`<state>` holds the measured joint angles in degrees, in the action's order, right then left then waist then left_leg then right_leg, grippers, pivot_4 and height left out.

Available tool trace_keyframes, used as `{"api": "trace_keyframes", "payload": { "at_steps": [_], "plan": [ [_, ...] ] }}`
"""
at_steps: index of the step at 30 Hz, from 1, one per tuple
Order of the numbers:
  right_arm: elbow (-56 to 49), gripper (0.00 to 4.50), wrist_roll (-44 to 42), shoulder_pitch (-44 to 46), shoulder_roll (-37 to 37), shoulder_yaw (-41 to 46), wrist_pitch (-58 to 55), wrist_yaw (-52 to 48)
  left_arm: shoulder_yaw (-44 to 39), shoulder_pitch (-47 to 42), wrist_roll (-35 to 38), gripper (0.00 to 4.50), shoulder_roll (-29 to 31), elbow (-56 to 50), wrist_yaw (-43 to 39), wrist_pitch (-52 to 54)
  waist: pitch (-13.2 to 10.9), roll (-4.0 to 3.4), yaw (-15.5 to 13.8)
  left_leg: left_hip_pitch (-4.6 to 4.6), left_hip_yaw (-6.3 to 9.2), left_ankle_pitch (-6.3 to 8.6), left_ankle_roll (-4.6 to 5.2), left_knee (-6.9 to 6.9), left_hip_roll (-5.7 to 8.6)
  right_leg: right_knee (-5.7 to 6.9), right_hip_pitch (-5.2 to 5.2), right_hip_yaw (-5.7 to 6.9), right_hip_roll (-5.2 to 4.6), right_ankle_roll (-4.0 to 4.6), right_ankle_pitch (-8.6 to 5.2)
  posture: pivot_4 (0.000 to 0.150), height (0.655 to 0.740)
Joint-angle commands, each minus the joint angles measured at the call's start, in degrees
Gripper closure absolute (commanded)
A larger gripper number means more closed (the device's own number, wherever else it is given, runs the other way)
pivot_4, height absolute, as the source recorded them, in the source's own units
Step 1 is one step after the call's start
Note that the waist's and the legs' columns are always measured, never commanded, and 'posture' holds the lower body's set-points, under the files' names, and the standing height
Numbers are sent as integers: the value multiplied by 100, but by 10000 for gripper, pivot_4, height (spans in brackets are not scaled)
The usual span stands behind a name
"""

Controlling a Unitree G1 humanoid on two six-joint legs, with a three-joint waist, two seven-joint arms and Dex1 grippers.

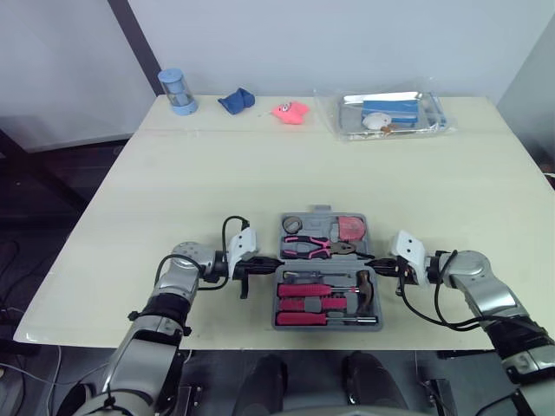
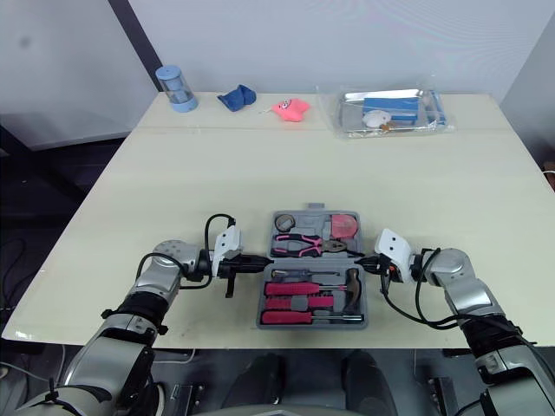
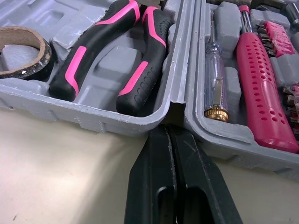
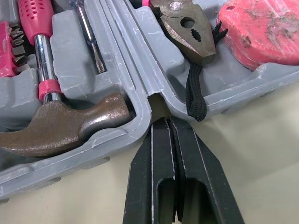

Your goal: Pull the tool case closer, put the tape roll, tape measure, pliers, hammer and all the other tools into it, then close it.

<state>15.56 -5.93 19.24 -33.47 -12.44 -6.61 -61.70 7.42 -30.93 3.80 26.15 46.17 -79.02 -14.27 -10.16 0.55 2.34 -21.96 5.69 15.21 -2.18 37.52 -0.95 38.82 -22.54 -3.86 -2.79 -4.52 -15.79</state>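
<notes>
At the near edge of the table [image 1: 260, 165], the case [image 1: 322, 211] lies open flat between the two grippers. It is grey moulded plastic with a matte, scuffed surface and shaped recesses in both halves.

Far half:
- Tape roll [image 3: 41, 46]: a ring, black outside and brown inside, in the recess on the left.
- Pliers [image 1: 317, 248]: black handles with pink grip inlays and dull brown metal jaws, lying across the middle.
- Tape measure [image 1: 350, 228]: rounded pink body with a scratched face, on the right. A black woven cord [image 4: 195, 93] hangs over the case wall beside it.

Near half:
- Tester screwdriver [image 3: 214, 79]: clear handle with a brass end cap.
- Driver [image 3: 261, 79]: pink handle.
- Bits [image 4: 7, 46]: a row in a pink holder.
- Hammer [image 4: 60, 126]: dark brown, worn steel head on a chrome neck with a pink collar.

The left gripper [image 3: 167, 133] has its fingers pressed together with nothing between them. Its tip sits at the notch where the two halves meet on the case's left side. The right gripper [image 4: 164, 122] is likewise fully closed and empty, with its tip at the matching notch on the right side.

At the far edge of the table lie a blue cylinder [image 1: 177, 91], a blue bundle [image 1: 235, 100], a pink item [image 1: 291, 110] and a clear plastic bag [image 1: 386, 114].
</notes>
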Motion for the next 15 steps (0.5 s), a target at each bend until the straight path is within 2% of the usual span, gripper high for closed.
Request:
{"api": "trace_keyframes", "payload": {
  "at_steps": [1,15],
  "plan": [
    [-421,45000,-184,-25,2,20,-71,-202,310,182,-108,44526,-141,-108,-168,70,0,0,0,0,0,0,0,0,0,0,0,0,0,0,0,1500,7400],
    [-771,45000,-222,-320,-264,58,-388,-438,453,592,-12,44526,-65,-1033,-342,554,0,0,5,-1,1,0,0,0,0,-1,0,0,0,0,0,1500,7400]
  ]
}}
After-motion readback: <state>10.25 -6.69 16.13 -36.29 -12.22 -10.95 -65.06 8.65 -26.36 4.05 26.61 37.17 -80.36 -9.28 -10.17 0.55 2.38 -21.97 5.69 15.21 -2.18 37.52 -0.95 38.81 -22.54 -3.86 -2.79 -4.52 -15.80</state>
